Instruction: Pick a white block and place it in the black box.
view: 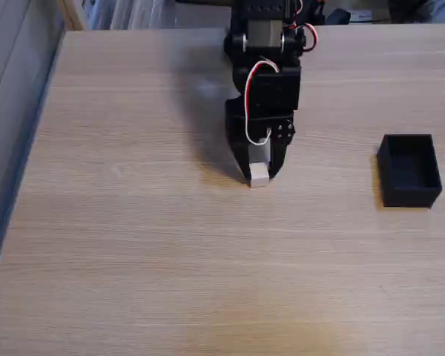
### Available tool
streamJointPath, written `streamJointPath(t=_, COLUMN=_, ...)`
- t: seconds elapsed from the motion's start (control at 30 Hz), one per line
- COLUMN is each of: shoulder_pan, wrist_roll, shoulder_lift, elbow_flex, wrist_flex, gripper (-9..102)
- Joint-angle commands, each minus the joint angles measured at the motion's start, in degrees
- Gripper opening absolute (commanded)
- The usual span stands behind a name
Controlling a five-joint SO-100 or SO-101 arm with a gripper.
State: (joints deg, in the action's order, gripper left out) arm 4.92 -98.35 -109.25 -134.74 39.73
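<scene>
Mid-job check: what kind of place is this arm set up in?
Probably a home or office desk setup, not a factory: a light wood-grain tabletop, a small black hobby arm whose gripper is at a small white cube, and a small matte black open-top box.

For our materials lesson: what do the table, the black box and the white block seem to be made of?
Table: pale wood-look surface, probably laminate, with straight grain lines and soft sheen. Black box: matte, thin-walled, perhaps plastic. White block: plain matte white, material unclear.
</scene>
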Motion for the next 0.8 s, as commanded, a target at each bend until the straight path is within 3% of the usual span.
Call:
streamJointPath(t=0.0, shoulder_pan=0.0, wrist_roll=0.4, shoulder_lift=0.0, elbow_flex=2.1, wrist_flex=0.7, gripper=0)
streamJointPath(t=0.37, shoulder_pan=-1.1, wrist_roll=-0.4, shoulder_lift=-4.0, elbow_flex=1.6, wrist_flex=2.9, gripper=0)
streamJointPath(t=0.77, shoulder_pan=-15.0, wrist_roll=4.1, shoulder_lift=-20.9, elbow_flex=1.2, wrist_flex=9.8, gripper=0)
